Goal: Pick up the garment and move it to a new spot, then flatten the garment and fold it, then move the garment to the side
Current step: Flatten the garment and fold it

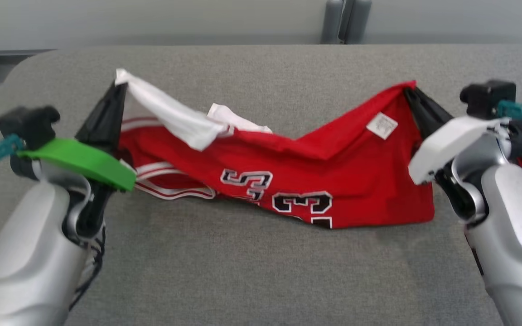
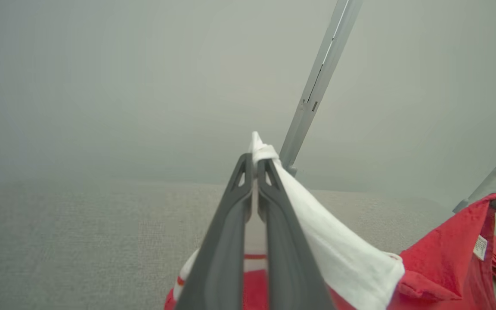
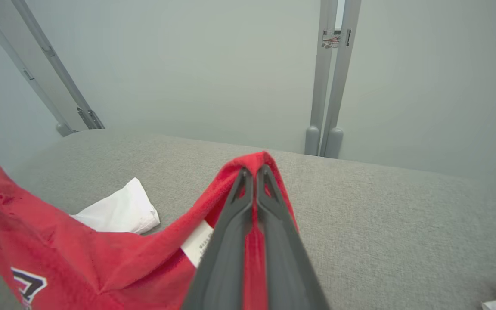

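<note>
We have both claws shut tight on the jersey (image 1: 333, 190). Our left claw (image 1: 119, 88) pinches a white strap end, and our right claw (image 1: 409, 90) pinches a red corner near the label (image 1: 381, 125). The cloth hangs between them, raised at both ends and sagging in the middle, and its lower edge seems to rest on the grey counter (image 1: 243, 271). We judge the pick-up to be under way. The carry to a new spot, the flattening, the fold and the final shift aside are all left to do. The jersey is rumpled, with white fabric flopped over its front.
</note>
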`<state>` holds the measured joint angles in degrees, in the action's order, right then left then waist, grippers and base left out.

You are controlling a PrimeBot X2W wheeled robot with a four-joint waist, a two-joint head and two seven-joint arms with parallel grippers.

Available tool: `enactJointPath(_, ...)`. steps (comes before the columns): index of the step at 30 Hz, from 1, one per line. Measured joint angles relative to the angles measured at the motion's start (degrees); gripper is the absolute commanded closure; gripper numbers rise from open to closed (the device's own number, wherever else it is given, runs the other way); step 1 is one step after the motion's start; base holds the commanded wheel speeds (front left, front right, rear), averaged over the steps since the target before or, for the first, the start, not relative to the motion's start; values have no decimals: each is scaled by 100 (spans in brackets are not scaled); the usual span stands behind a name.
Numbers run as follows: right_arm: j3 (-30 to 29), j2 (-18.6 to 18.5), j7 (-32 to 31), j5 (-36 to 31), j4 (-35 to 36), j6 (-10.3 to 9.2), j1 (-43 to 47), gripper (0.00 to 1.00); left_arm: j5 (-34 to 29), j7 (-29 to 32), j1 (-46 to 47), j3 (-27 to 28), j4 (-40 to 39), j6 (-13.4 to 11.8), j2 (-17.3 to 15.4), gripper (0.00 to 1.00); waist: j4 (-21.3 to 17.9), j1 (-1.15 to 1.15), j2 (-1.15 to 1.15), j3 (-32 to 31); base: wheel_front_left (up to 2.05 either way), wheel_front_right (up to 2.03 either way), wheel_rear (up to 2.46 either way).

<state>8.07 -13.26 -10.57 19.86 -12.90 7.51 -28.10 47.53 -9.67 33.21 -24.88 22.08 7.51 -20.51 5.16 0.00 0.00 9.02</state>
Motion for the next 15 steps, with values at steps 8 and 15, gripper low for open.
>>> enactJointPath(8,862,-509,-330,382,-348,-1,-2074,100,549,655,2063,115,-170,-1,-60,100,-136,0,0,801,0,0,0)
enactJointPath(15,1203,-708,-65,179,-866,1,-3748,100,593,937,3854,126,-132,-1,-307,100,-230,2,0,1706,0,0,0)
